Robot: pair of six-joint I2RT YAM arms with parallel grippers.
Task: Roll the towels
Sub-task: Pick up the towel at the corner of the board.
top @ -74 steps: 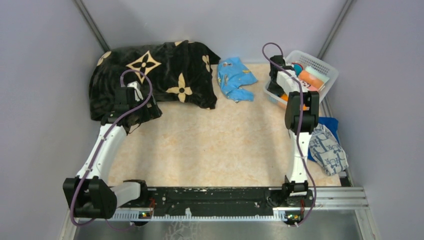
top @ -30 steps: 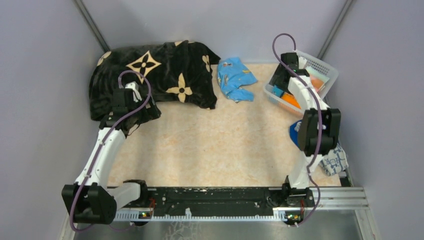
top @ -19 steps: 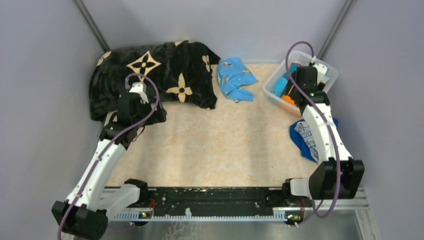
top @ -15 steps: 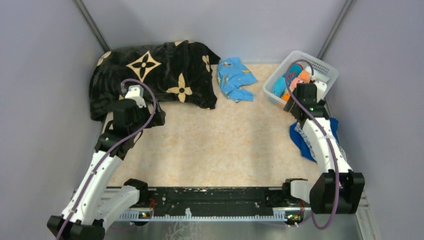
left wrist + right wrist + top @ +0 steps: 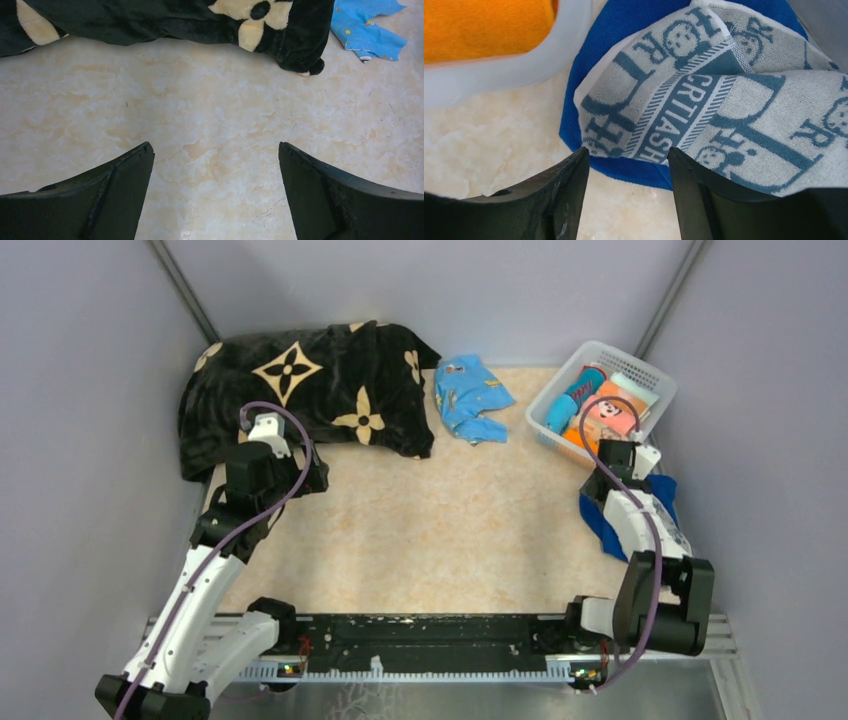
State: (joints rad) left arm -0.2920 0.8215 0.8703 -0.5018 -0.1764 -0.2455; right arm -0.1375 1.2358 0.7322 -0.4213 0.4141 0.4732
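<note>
Now my right end effector (image 5: 626, 155) hangs open just short of the printed towel (image 5: 724, 100).

From above, the printed towel lies on the royal-blue towel (image 5: 598, 520) at the desk's (image 5: 450, 530) right edge, beside the basket (image 5: 650, 375) and nearest my right arm; the turquoise towel (image 5: 470, 395) sits far back, with open desk between. My left wrist camera shows the left end effector (image 5: 215, 147) spread wide over bare desk, the black blanket (image 5: 175, 20) ahead. My right wrist camera shows the printed towel's corner just ahead, its length running off rightward, the basket wall to the left.
</note>
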